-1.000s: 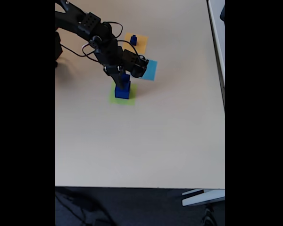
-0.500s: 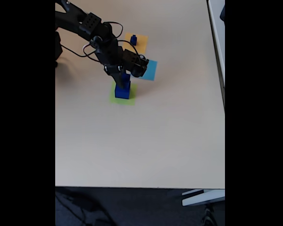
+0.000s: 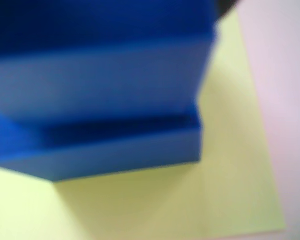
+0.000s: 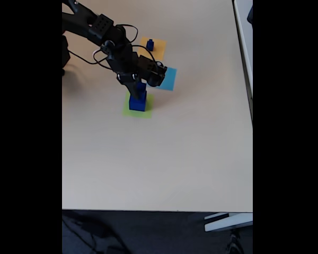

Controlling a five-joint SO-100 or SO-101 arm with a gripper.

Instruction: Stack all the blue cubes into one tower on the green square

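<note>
In the fixed view the large blue cube stands on the green square. The medium blue cube rests on top of it as a two-step tower. My gripper reaches down from the upper left and is shut on the medium cube. The wrist view is blurred and very close: the medium cube sits on the large cube, with the green square under them. The small blue cube stands apart on an orange patch farther back.
A flat light-blue patch lies just right of the gripper in the fixed view. The arm and its cables cross the back left of the beige table. The table's front edge runs along the bottom.
</note>
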